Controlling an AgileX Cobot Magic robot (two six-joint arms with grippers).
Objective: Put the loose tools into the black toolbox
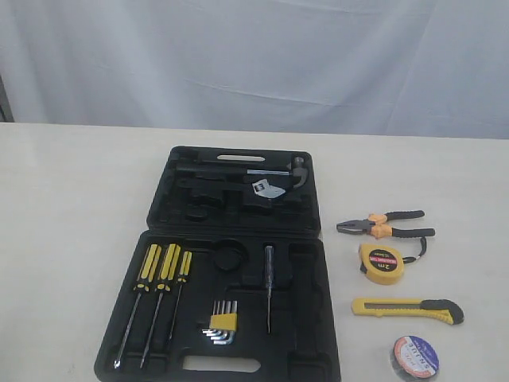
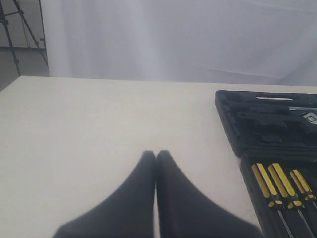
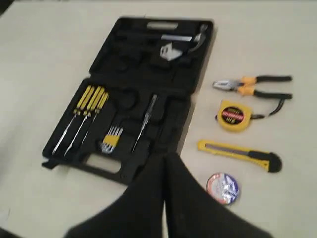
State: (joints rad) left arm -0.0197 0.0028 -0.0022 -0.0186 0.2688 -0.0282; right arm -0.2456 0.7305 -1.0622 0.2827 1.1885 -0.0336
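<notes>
The black toolbox (image 1: 310,263) lies open on the table, both halves flat. To its right lie the pliers (image 1: 382,225), the yellow tape measure (image 1: 382,263), the yellow-and-black utility knife (image 1: 407,309) and the tape roll (image 1: 415,357). The right wrist view shows them too: toolbox (image 3: 195,59), pliers (image 3: 250,85), tape measure (image 3: 232,115), knife (image 3: 237,154), tape roll (image 3: 223,188). My right gripper (image 3: 165,156) is shut and empty, high over the toolbox's near right corner. My left gripper (image 2: 156,154) is shut and empty above bare table left of the toolbox (image 2: 233,124). Neither arm shows in the exterior view.
Three yellow-and-black screwdrivers (image 1: 163,267), hex keys in a yellow holder (image 1: 223,322) and a thin tester screwdriver (image 1: 269,286) sit in the near half. A hammer (image 1: 278,171) and a small wrench (image 1: 266,189) sit in the far half. A white curtain (image 1: 254,56) hangs behind the table.
</notes>
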